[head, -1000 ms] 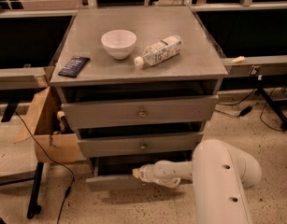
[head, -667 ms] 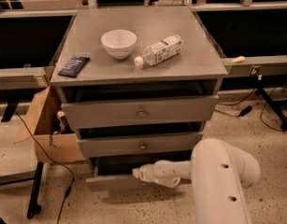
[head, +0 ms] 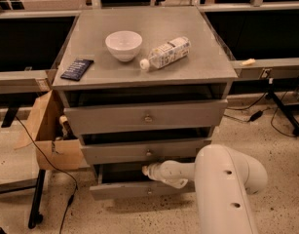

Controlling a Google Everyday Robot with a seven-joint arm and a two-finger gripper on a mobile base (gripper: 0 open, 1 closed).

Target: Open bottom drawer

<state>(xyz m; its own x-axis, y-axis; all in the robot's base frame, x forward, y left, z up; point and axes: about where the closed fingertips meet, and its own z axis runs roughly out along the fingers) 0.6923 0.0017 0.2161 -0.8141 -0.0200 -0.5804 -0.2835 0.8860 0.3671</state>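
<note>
Bottom drawer (head: 134,190) partly out; gripper (head: 146,170) abv it, just behind front.

No legible text on bottle label (head: 168,51), dark packet (head: 77,68), or pincer (head: 146,170) at the bottom drawer (head: 120,190).

Warm light falls on a speckled floor (head: 280,150); dark bays (head: 256,33) behind grey rails (head: 22,76) line the back, a cardboard box (head: 44,126) at left. The claw (head: 147,170) sits low before the cabinet (head: 207,62).
</note>
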